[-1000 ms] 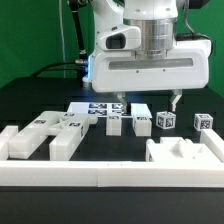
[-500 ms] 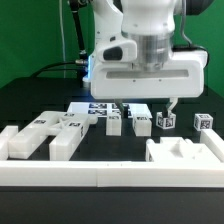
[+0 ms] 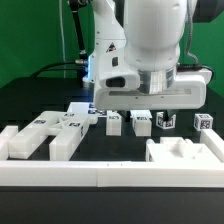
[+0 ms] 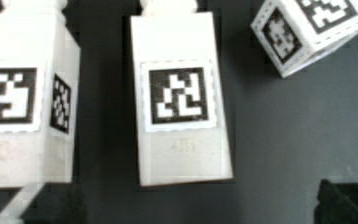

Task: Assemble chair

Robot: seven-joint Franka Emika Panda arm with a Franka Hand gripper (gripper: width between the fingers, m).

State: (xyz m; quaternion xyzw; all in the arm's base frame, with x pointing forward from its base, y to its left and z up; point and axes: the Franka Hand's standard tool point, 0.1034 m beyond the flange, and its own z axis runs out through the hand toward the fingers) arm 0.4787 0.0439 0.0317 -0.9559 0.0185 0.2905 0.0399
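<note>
The chair is loose white tagged parts on the black table. One frame with two long legs lies at the exterior view's left. Two short posts (image 3: 115,123) (image 3: 142,122) and two small cubes (image 3: 165,121) (image 3: 204,122) stand in a row. A notched piece (image 3: 185,152) sits front right. My gripper (image 3: 143,108) hangs low over the two posts, its fingers mostly hidden by the hand. In the wrist view one post (image 4: 176,100) lies between my open gripper (image 4: 190,205) fingertips (image 4: 345,200), untouched. Another post (image 4: 19,100) and a cube (image 4: 309,35) lie beside it.
A white border rail (image 3: 110,176) runs along the table's front edge. The marker board (image 3: 84,108) lies flat behind the row of parts, partly covered by the arm. A green wall stands at the back.
The arm has come down and forward over the row of posts, so the hand now fills more of the exterior view. The jaws stayed open and no part moved.
</note>
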